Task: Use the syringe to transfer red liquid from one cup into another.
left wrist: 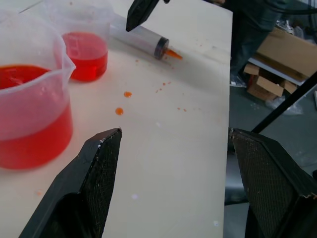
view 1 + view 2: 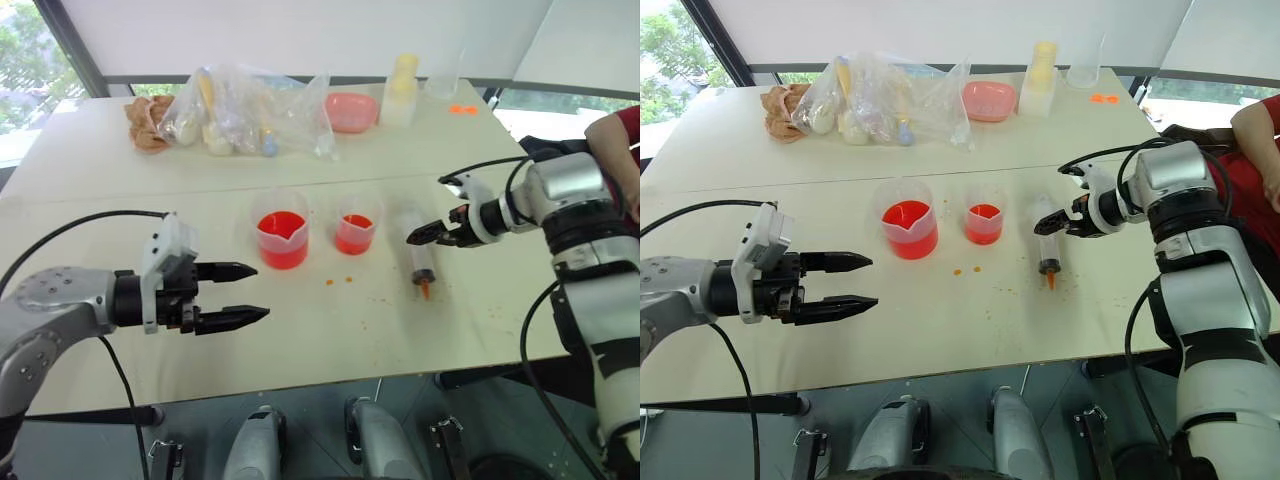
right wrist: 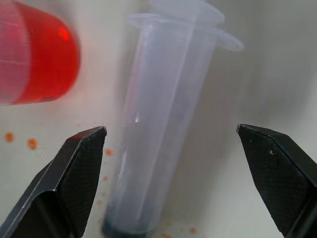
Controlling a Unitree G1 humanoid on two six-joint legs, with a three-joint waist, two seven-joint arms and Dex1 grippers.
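Note:
The clear syringe [image 2: 421, 262] lies flat on the table, orange tip toward the front edge. My right gripper [image 2: 428, 235] hovers open just above its barrel; in the right wrist view the syringe [image 3: 158, 134] lies between the spread fingers, untouched. Left of it stands the smaller cup [image 2: 354, 228] with red liquid [image 2: 353, 236]. Further left is the larger beaker [image 2: 282, 232], about half full of red liquid [image 2: 282, 240]. My left gripper [image 2: 240, 292] is open and empty, pointing right, in front and to the left of the beaker [image 1: 29, 109].
Orange droplets [image 2: 338, 281] spot the table in front of the cups. At the back lie a clear bag of items [image 2: 245, 112], a pink bowl [image 2: 351, 111], a pale bottle [image 2: 401, 90] and a clear cup [image 2: 441, 85]. A person's arm [image 2: 618, 140] is at the right edge.

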